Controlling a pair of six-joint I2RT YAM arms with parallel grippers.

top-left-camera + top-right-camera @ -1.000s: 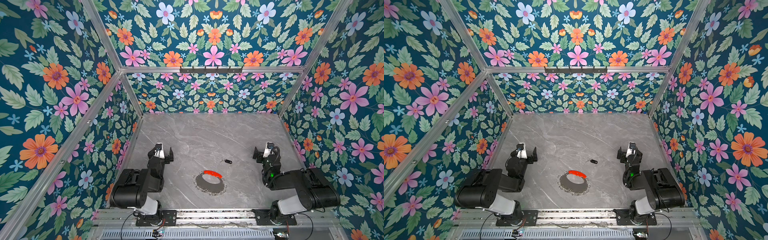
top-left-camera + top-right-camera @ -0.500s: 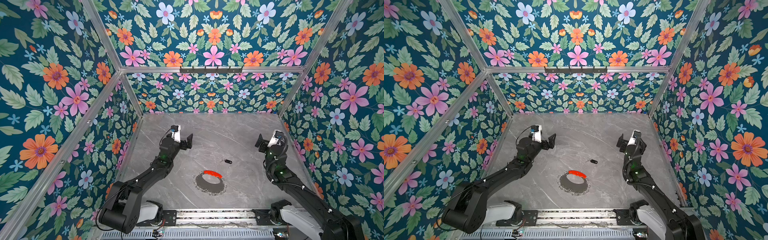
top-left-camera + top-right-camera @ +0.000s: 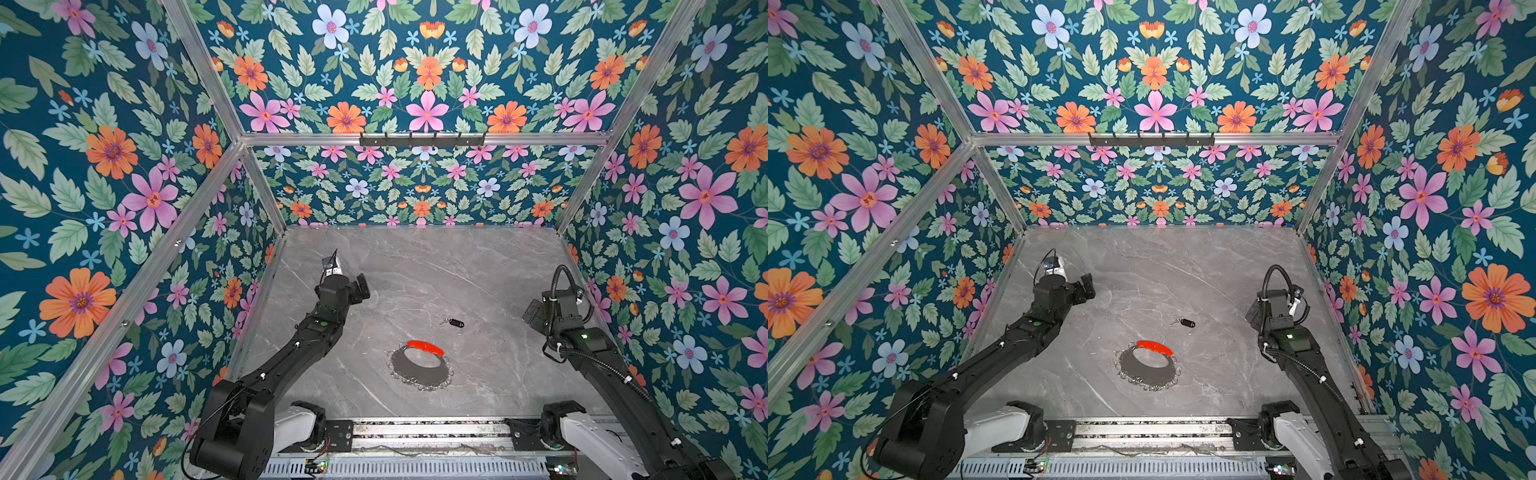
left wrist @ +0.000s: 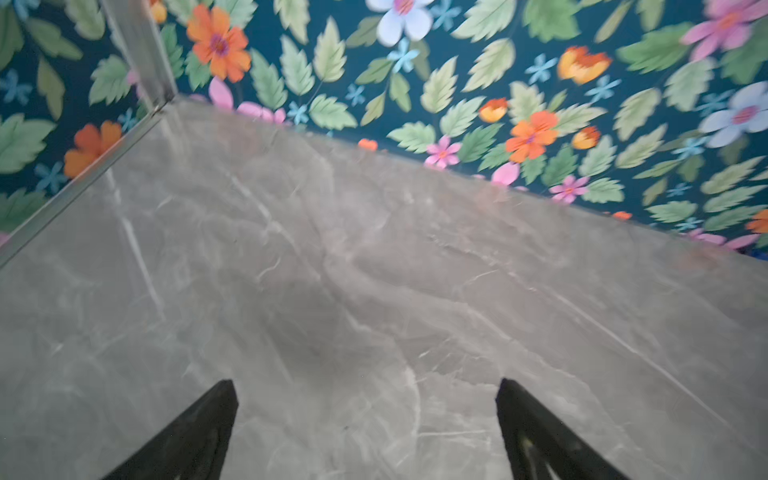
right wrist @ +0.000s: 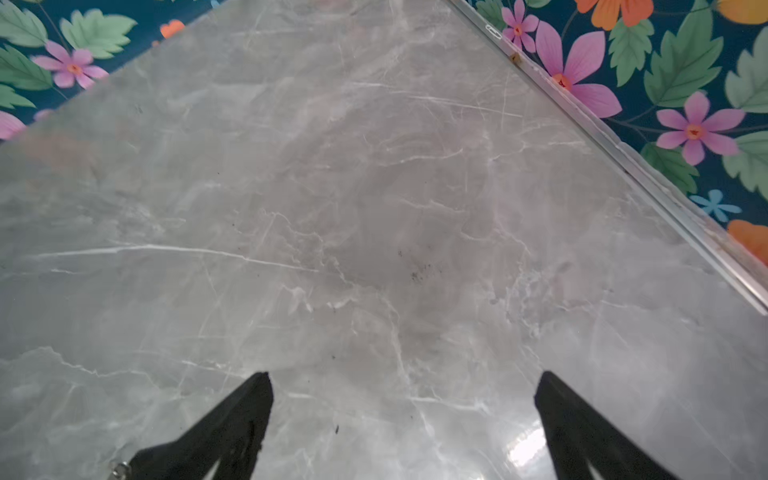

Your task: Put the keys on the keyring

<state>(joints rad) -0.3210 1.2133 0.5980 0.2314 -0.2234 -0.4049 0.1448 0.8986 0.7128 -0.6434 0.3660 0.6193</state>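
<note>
The keys (image 3: 455,323) (image 3: 1187,323), a small black tag with a silver split ring, lie on the grey marble table in both top views. Just nearer the front lies the keyring (image 3: 419,376) (image 3: 1148,374), a flat grey disc fringed with silver loops, with a red curved piece (image 3: 426,348) on its far side. My left gripper (image 3: 361,286) (image 3: 1087,286) (image 4: 368,386) hovers open, far left of the keys. My right gripper (image 3: 532,311) (image 3: 1252,311) (image 5: 403,378) is open to their right. Both wrist views show only bare marble between the jaws.
Floral walls with aluminium frame posts (image 3: 266,195) close in the table on three sides. A black hook rail (image 3: 422,140) hangs on the back wall. The arms' mounting rail (image 3: 415,432) runs along the front edge.
Both arms have unfolded from their tucked pose at the front and reached out over the table. The keys and keyring have not moved. Both grippers stay open.
</note>
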